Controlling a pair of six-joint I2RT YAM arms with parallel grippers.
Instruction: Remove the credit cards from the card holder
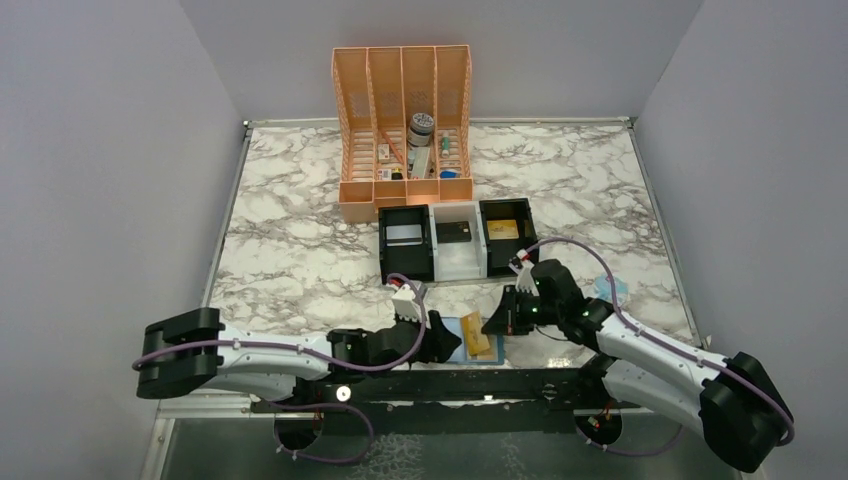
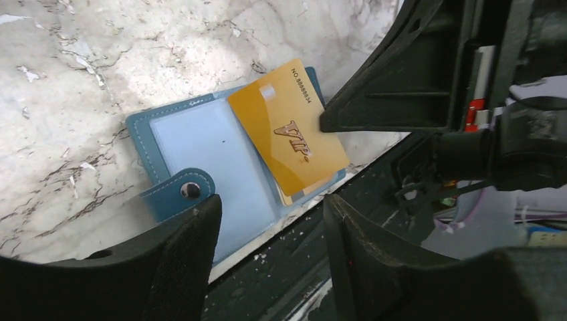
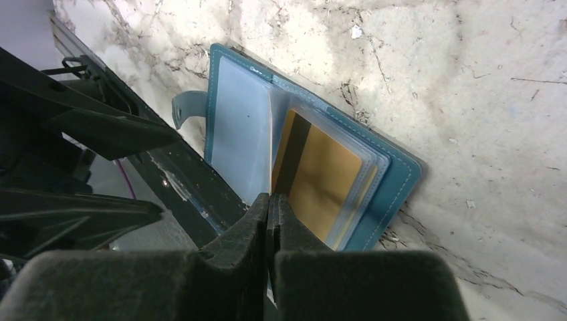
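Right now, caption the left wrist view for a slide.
Open left gripper at the blue card holder, a gold VIP card lying askew across one panel.

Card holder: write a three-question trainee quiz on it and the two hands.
1. True or false: the card holder lies closed with its tab snapped shut.
2. Pick one. The word printed on the gold card is: A) VIP, B) BANK, C) GOLD.
3. Short answer: of the left hand and the right hand, which has its fingers pressed together?

Key: 1 false, it lies open on the table; 2 A; 3 the right hand, while the left hand's fingers stand apart.
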